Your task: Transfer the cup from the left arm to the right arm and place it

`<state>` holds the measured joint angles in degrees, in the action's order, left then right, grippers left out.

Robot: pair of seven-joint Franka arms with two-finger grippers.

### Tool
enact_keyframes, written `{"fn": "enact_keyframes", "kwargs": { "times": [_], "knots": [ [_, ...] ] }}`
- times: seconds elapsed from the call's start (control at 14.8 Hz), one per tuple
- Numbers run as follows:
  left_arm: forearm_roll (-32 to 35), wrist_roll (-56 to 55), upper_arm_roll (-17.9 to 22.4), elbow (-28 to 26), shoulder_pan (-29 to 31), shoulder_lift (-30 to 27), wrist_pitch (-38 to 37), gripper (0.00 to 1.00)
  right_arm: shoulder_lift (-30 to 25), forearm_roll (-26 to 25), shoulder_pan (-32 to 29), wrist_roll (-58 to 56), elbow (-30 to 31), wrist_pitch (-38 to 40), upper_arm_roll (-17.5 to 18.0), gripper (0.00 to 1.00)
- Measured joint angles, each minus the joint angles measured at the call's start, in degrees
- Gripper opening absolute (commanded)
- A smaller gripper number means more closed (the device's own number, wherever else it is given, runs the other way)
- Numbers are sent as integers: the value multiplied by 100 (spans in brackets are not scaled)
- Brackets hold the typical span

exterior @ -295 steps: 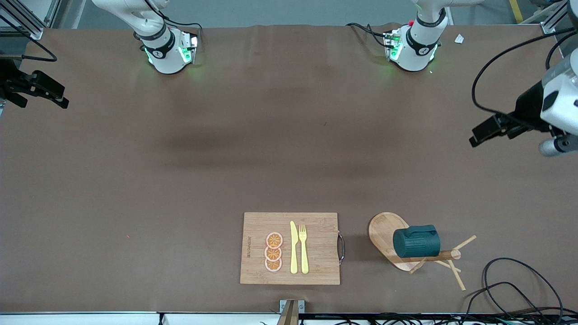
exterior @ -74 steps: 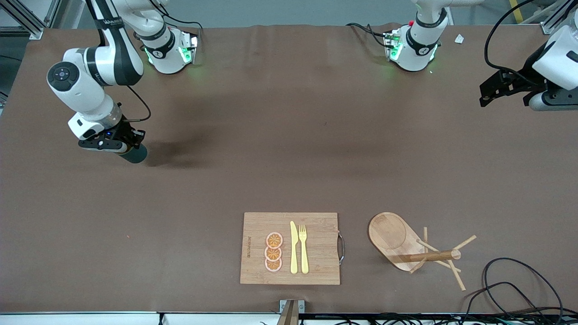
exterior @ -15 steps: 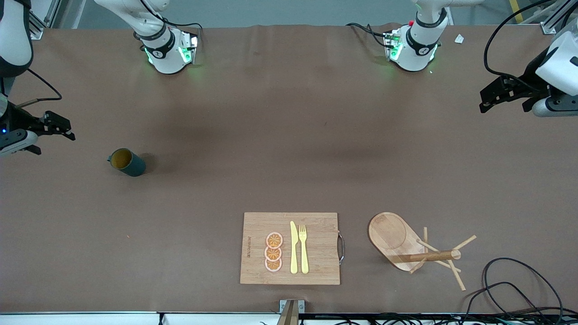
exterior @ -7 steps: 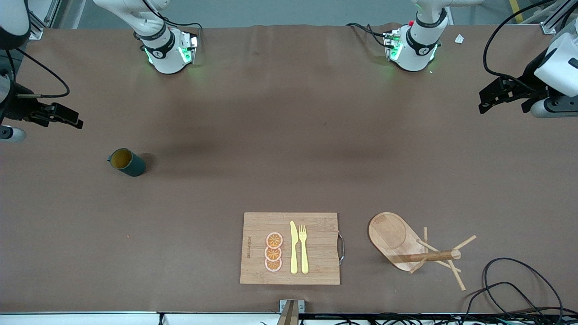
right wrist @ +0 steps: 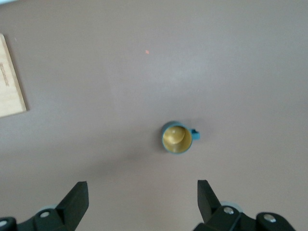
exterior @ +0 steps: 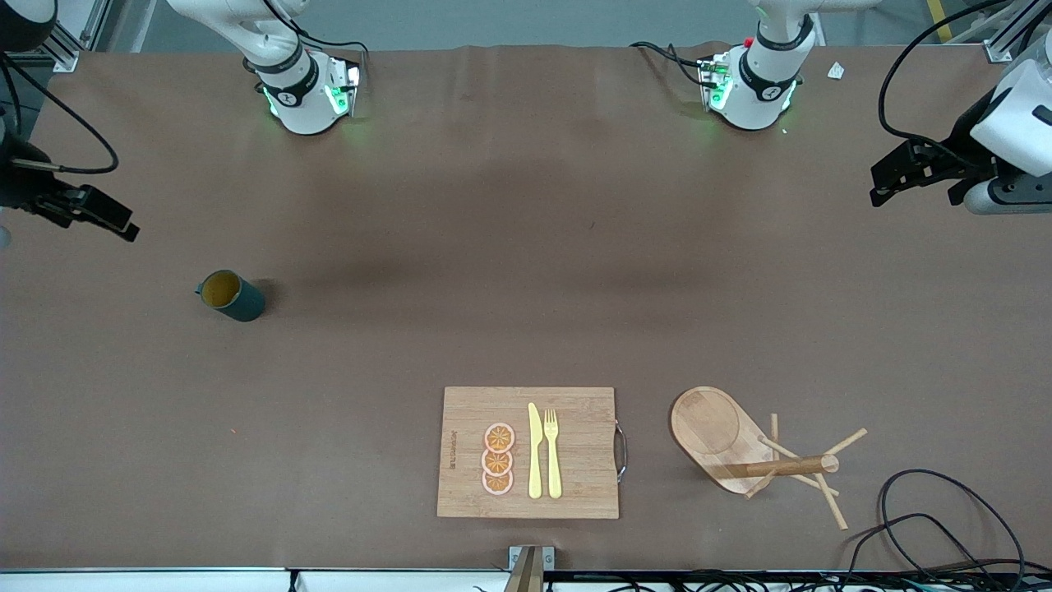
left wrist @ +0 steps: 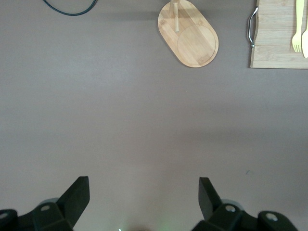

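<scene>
The dark teal cup [exterior: 231, 296] stands upright on the brown table toward the right arm's end, its yellowish inside showing; it also shows in the right wrist view [right wrist: 177, 137]. My right gripper [exterior: 99, 215] is open and empty, raised above the table's edge at the right arm's end, apart from the cup. In its own view the right gripper [right wrist: 142, 192] has its jaws wide apart with bare table between. My left gripper [exterior: 900, 174] is open and empty, held high over the left arm's end of the table; in its own view the left gripper [left wrist: 143, 192] is over bare table.
A wooden cutting board [exterior: 575, 419] with orange slices [exterior: 498, 459], a yellow knife [exterior: 535, 450] and fork [exterior: 552, 452] lies near the front camera. A wooden peg stand [exterior: 744, 444] lies beside it toward the left arm's end. Black cables [exterior: 929, 510] coil at that corner.
The cup moved from the peg stand to the right arm's end and was let go there. In the last second the right gripper rose and drew away from it; the left barely moved.
</scene>
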<state>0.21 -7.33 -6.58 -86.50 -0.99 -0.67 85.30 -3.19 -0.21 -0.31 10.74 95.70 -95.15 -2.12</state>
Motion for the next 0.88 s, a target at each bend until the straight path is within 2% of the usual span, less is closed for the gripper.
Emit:
{"fn": "enact_keyframes", "kwargs": {
  "times": [0.34, 0.88],
  "knots": [
    [0, 0, -5, 0, 0, 1, 0, 100, 13, 0, -27, -146, -286, -62, -13, 100],
    [0, 0, -5, 19, 1, -1, 0, 100, 57, -17, -148, -1504, -291, 4, -38, 100]
  ]
}}
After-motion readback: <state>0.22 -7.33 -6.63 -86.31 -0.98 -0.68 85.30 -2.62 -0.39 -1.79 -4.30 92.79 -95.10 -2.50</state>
